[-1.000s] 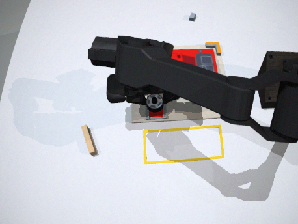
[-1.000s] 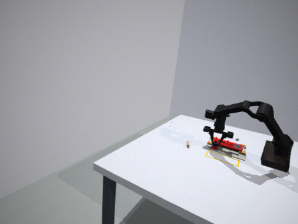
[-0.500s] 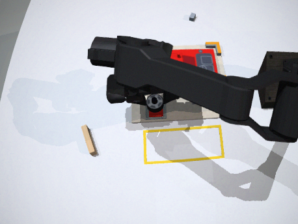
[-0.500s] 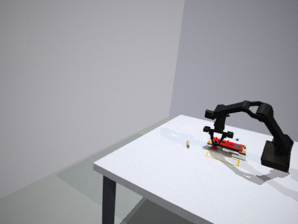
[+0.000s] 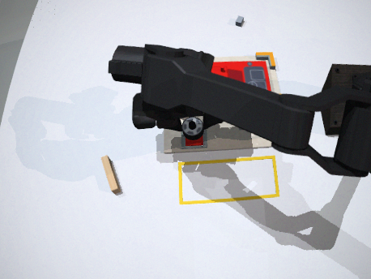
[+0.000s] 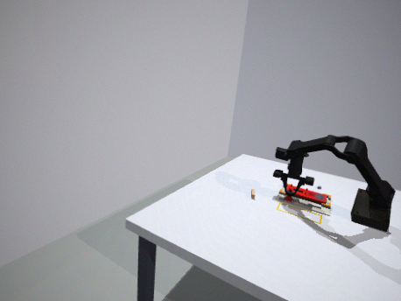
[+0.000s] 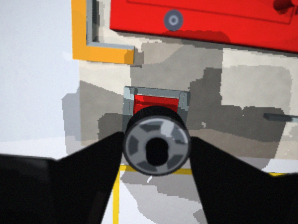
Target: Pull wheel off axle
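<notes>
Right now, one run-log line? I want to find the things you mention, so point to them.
gripper [image 5: 192, 126] [image 6: 290, 193] [image 7: 156, 141]: shut on wheel [image 5: 192, 130] [image 7: 134, 145] | wheel: over board [image 5: 227, 147] [image 7: 105, 95], outside yellow outline [image 5: 180, 182] [image 6: 299, 215] [image 7: 116, 200] | release: not done

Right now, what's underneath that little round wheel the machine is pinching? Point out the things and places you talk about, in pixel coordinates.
Below the wheel [image 5: 193, 134] [image 7: 134, 145], part of a red block [image 5: 194, 143] [image 7: 156, 101] shows, with a grey frame [image 5: 206, 143] [image 7: 184, 106] around it. The wheel covers the rest, so I can't tell what touches its underside.
</notes>
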